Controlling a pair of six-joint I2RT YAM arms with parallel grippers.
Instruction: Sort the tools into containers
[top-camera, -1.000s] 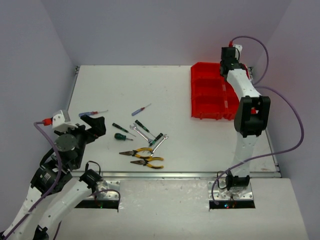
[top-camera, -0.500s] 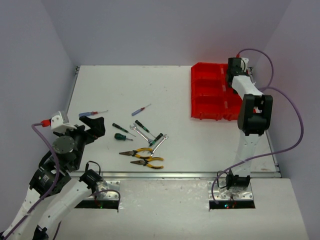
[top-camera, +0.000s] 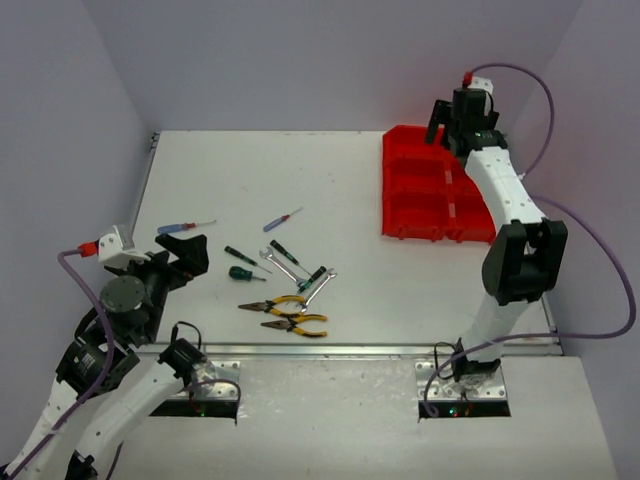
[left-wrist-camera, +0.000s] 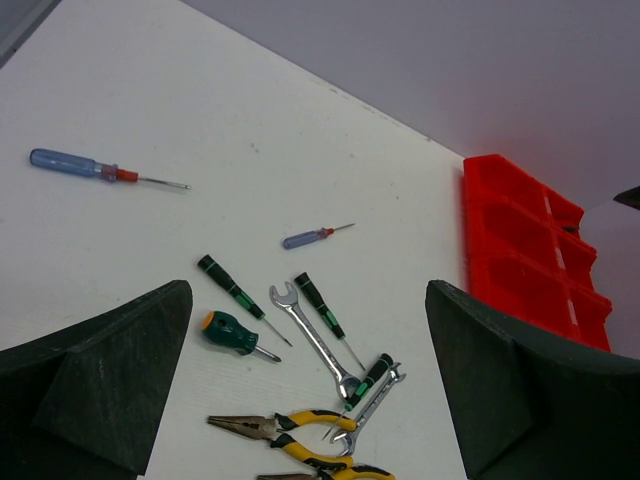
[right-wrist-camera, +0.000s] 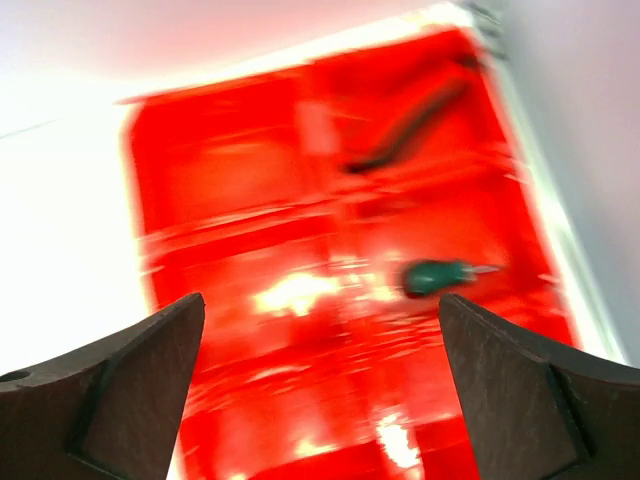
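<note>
Several tools lie on the white table: two yellow-handled pliers (top-camera: 283, 313), two silver wrenches (top-camera: 278, 264), a stubby green screwdriver (top-camera: 241, 272), thin green-black screwdrivers (top-camera: 287, 254) and two blue screwdrivers (top-camera: 185, 227). My left gripper (top-camera: 190, 250) hangs open left of them; its wrist view shows the wrench (left-wrist-camera: 315, 340), the pliers (left-wrist-camera: 285, 428) and nothing between its fingers. My right gripper (top-camera: 443, 132) stands open over the far end of the red containers (top-camera: 415, 190). Below it, a green-handled screwdriver (right-wrist-camera: 437, 276) lies in one compartment and a dark tool (right-wrist-camera: 410, 125) in another.
The red tray (right-wrist-camera: 230, 180) sits at the table's far right, close to the right edge. Grey walls enclose the table at the back and on both sides. The right arm's purple cable loops over the right edge.
My right gripper lifted over the red tray while opening wide and swung a little left. The left arm hardly moved and stayed open.
</note>
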